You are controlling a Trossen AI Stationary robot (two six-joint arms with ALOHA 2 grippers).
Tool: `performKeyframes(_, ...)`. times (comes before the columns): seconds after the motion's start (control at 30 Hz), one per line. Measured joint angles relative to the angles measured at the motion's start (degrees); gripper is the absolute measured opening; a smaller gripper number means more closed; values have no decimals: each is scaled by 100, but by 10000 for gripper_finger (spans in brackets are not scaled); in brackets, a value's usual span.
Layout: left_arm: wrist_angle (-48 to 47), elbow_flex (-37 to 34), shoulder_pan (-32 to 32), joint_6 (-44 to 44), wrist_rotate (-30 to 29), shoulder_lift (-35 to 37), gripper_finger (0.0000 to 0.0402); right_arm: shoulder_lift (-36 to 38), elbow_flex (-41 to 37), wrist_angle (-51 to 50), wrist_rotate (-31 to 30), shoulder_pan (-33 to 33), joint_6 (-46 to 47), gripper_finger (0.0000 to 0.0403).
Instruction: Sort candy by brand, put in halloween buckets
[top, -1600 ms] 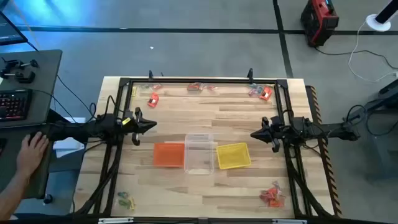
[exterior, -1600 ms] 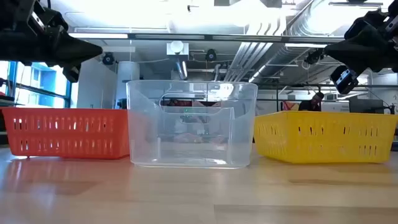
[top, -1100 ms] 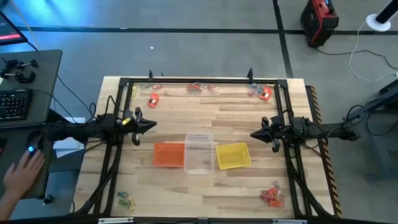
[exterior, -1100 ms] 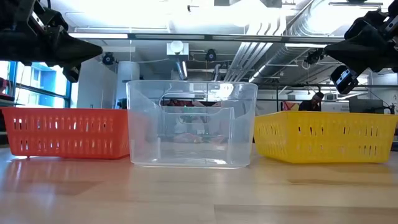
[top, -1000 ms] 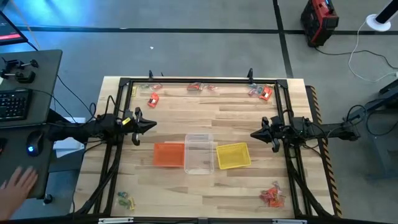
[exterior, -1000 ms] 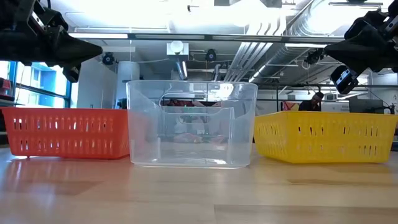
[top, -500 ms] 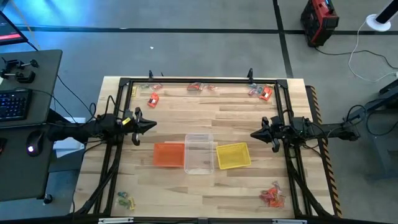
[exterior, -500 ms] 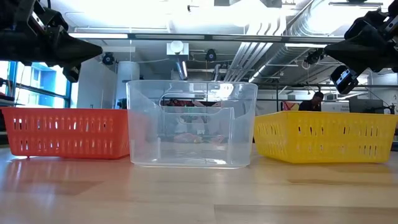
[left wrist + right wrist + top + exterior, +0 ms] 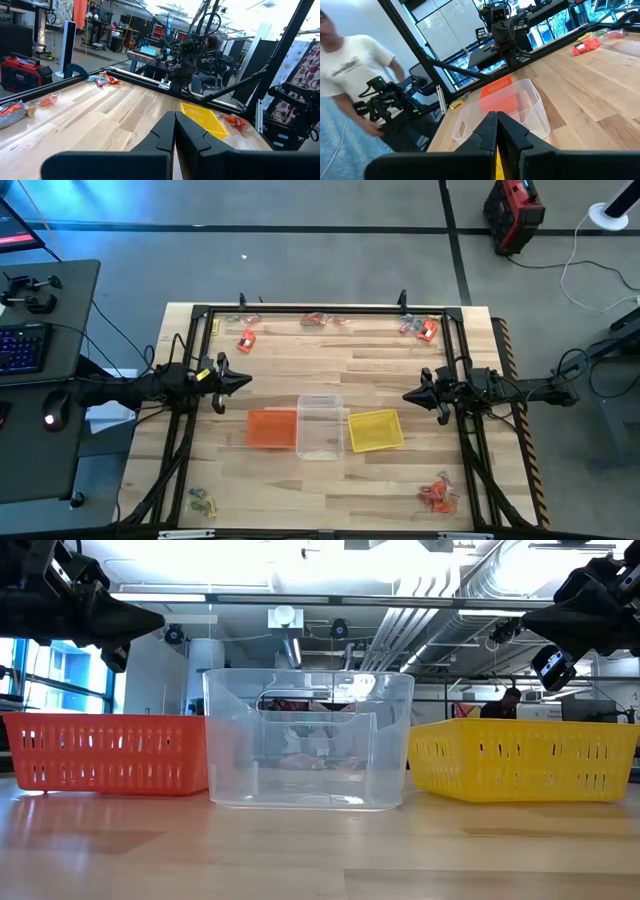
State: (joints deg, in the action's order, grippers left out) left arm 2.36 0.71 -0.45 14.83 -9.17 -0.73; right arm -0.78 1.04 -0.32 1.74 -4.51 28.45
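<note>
both claws, left claw (image 9: 244,381) and right claw (image 9: 408,395), hung pressed together above the worktop (image 9: 330,350); spreading one over a single far candy (image 9: 246,341) seemed wisest.

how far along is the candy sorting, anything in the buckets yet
Nothing looks done: the orange bucket, clear bucket and yellow bucket show no candy inside. Nothing is in hand: the left gripper and right gripper hover shut and empty on either side of the buckets. All is left: candy lies in piles along the far edge, at the near right corner and near left corner.
</note>
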Motion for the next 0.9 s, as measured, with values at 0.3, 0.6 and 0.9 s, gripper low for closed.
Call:
performKeyframes(0.3,0,1,-2,0,0,0,1,0,2,-2,0,0,-2,0)
performKeyframes(0.6,0,0,-2,0,1,0,1,0,0,-2,-2,-1,0,0)
performKeyframes(0.9,1529,-2,-2,2930,-351,-6,1,-1,0,0,-1,-1,-2,0)
